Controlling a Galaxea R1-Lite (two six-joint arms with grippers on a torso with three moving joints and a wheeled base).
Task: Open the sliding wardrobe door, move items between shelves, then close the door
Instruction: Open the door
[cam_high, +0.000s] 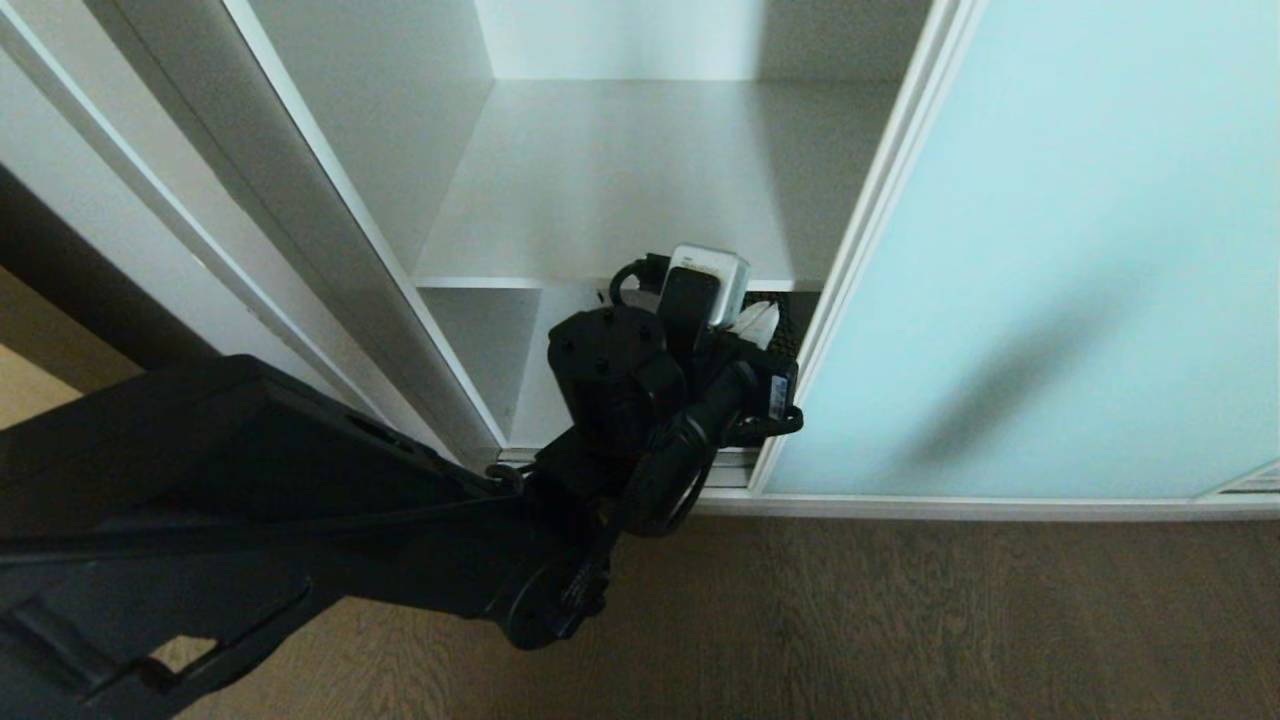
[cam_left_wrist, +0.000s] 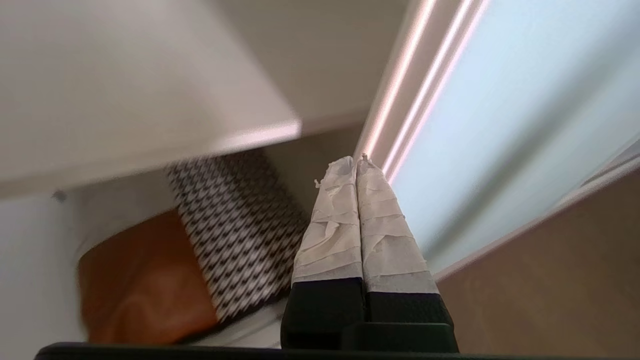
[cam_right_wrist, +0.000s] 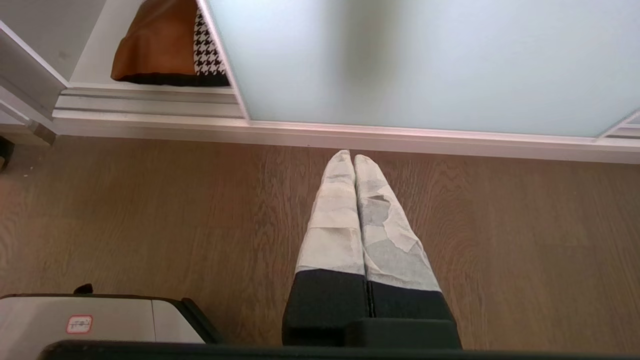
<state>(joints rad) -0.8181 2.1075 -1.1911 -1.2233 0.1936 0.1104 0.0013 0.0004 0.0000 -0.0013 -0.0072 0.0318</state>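
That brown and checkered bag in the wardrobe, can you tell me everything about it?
The bag looks soft and cushion-like, part tan-brown leather, part black-and-white houndstooth fabric, with a black underside. It lies flat on the bottom shelf, beneath the upper shelf, partly hidden behind the sliding door. Nothing grips it.

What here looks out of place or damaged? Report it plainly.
Nothing is spilled or broken. The tan leather and houndstooth cushion bag lies on the bottom white shelf, partly behind the frosted blue-green sliding door. The white tape wrapping the right gripper's fingers is torn in patches.
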